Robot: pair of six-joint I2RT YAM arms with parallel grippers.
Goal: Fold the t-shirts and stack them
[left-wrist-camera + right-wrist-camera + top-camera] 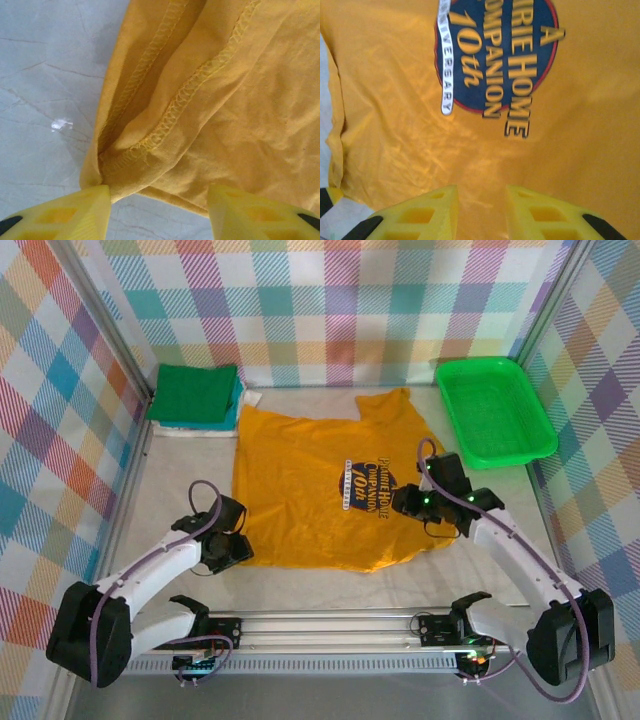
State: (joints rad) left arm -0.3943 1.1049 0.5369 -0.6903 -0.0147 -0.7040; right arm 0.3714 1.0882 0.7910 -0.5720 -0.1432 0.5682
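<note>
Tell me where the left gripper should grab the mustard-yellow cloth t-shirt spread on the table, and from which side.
Take the near-left hem corner of the mustard-yellow t-shirt, coming in from the bare table on the shirt's left. There the stitched hem is doubled into a raised fold, probably easier to pinch than flat cloth, and it lies between the open left gripper's fingers.

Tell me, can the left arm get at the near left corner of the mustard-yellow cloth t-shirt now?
Probably yes. The left arm's fingers stand open right at the hemmed corner of the mustard-yellow cloth t-shirt, which lies on the grey table, and the hem lies between them.
</note>
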